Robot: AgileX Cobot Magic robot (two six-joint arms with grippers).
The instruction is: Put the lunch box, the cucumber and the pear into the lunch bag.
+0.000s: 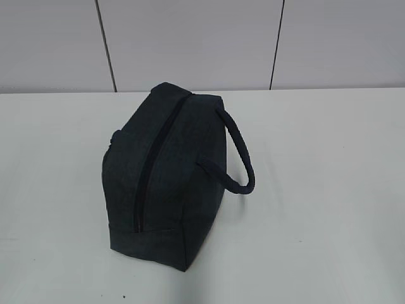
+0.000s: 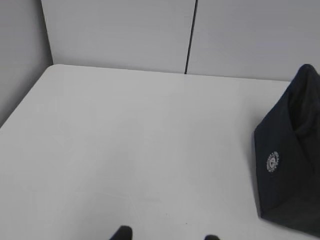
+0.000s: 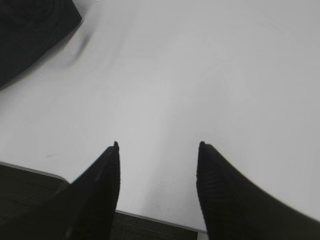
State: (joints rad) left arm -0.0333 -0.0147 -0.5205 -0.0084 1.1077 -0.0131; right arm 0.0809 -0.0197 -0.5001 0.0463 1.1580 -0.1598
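Zipped lunch bag (image 1: pixel 166 177) hides its contents; left end effector (image 2: pixel 165 237) barely visible.

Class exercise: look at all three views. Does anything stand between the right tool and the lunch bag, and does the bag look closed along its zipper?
Nothing visible lies between the right tool and the lunch bag; only bare table separates them. The zipper looks closed, which would block loading.

Only the lunch bag (image 1: pixel 166 177) stands mid-table (image 1: pixel 329 209); bare surface lies open on both its sides.
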